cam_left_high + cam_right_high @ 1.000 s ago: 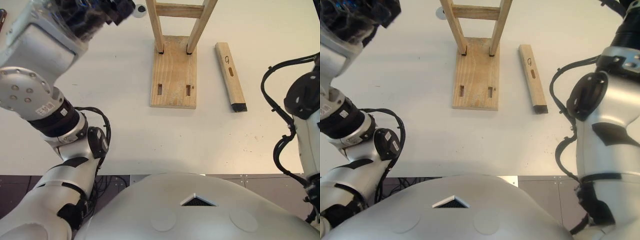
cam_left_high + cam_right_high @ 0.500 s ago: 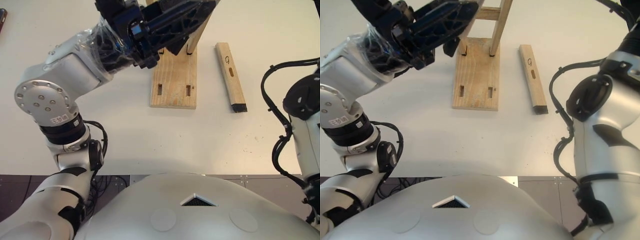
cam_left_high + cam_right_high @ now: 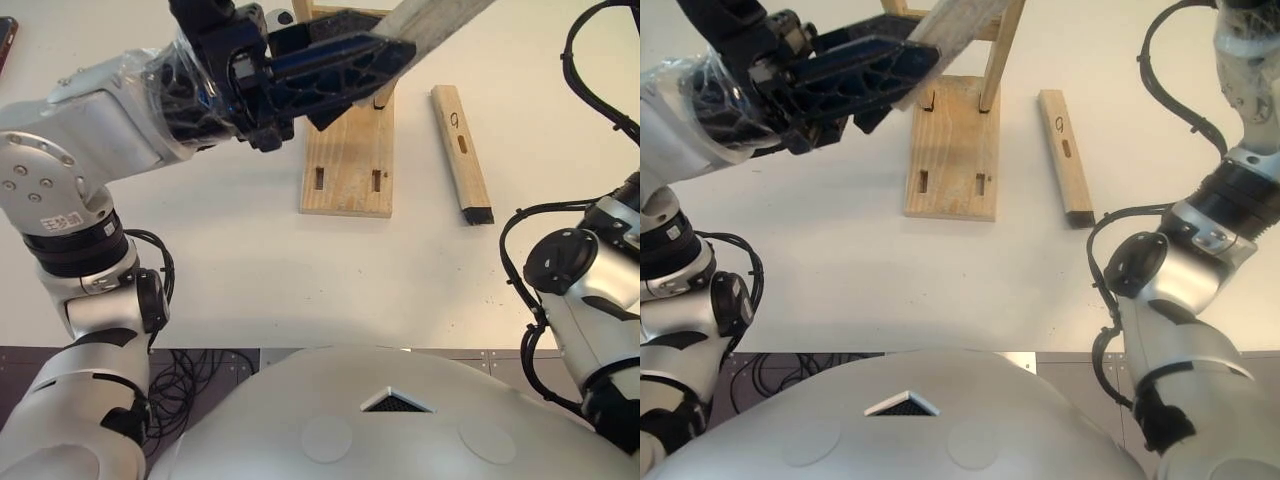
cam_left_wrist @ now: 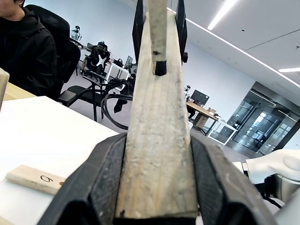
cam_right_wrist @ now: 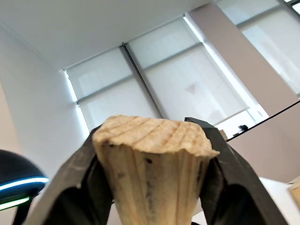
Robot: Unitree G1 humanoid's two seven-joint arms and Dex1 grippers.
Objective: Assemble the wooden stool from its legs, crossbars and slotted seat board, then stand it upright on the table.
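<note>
End effector around leg (over seat board)

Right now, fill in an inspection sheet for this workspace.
Surface: white table, flat.
Job's things: seat board lies flat; two legs stand at its far end; near slots empty; spare leg lies on the table right of it.
Clutter: dark object at the far left edge, unidentifiable.
Grippers: left gripper shut on a wooden piece; right gripper shut on a wooden end.
Cables: black cables loop by the right arm.
Surroundings: office chairs, tall windows.
</note>
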